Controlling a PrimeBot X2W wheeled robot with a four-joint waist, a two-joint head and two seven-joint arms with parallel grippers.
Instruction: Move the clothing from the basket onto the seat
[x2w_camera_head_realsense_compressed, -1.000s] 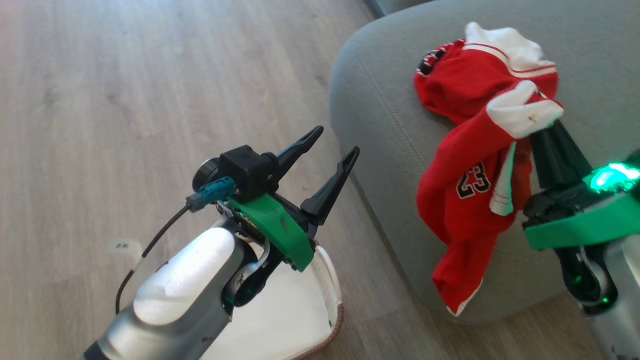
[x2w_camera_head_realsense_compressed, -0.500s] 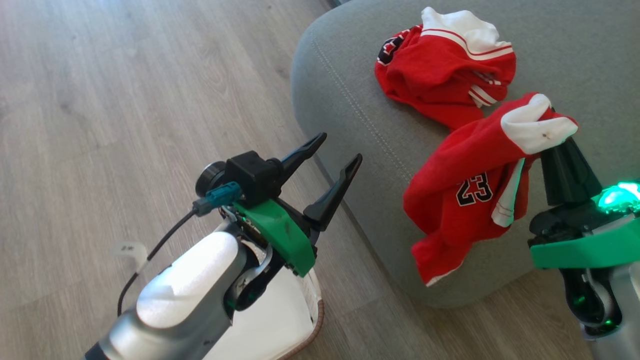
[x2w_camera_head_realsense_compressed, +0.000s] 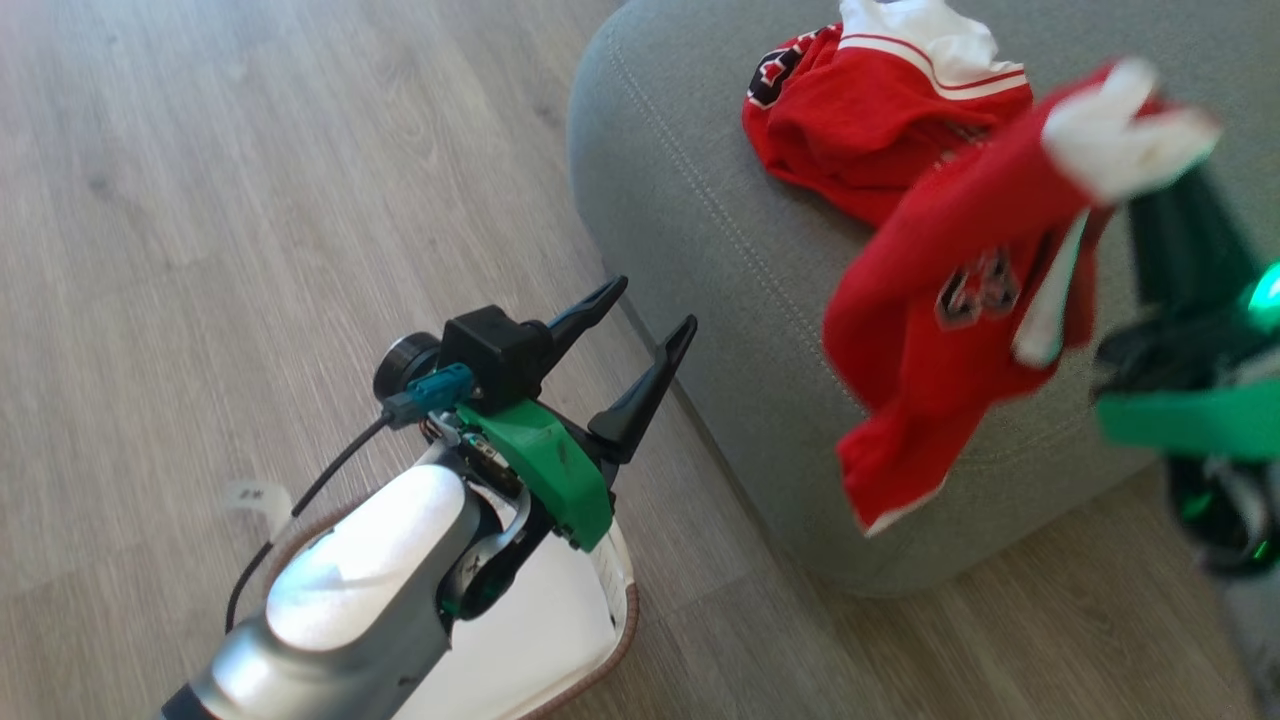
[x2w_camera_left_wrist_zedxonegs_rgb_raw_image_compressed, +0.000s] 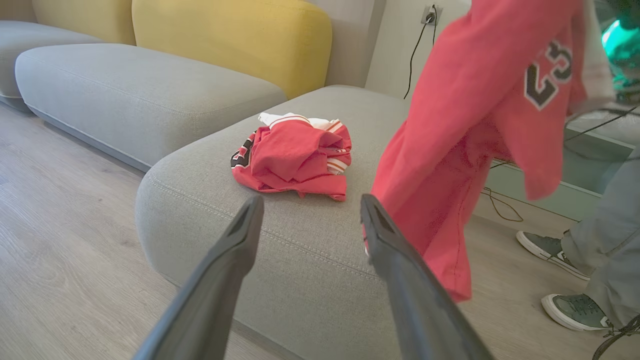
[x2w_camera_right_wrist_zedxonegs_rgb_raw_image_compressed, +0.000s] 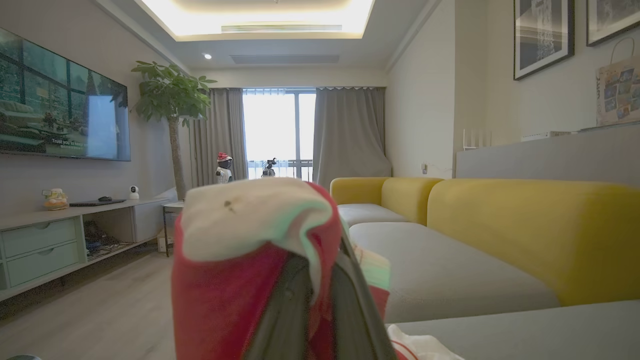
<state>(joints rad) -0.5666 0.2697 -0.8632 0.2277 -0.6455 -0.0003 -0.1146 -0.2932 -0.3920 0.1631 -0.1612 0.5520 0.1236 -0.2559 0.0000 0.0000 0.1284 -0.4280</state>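
Red jersey (x2w_camera_head_realsense_compressed: 920, 320) is hanging from the right tool (x2w_camera_right_wrist_zedxonegs_rgb_raw_image_compressed: 325, 280), pinched tight and being lifted up off the seat (x2w_camera_head_realsense_compressed: 700, 200); left tool (x2w_camera_head_realsense_compressed: 654, 304) is gaping, empty.

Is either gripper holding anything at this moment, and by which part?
The right gripper is shut on the red jersey, pinching its white trim; the left gripper is open, holding nothing.
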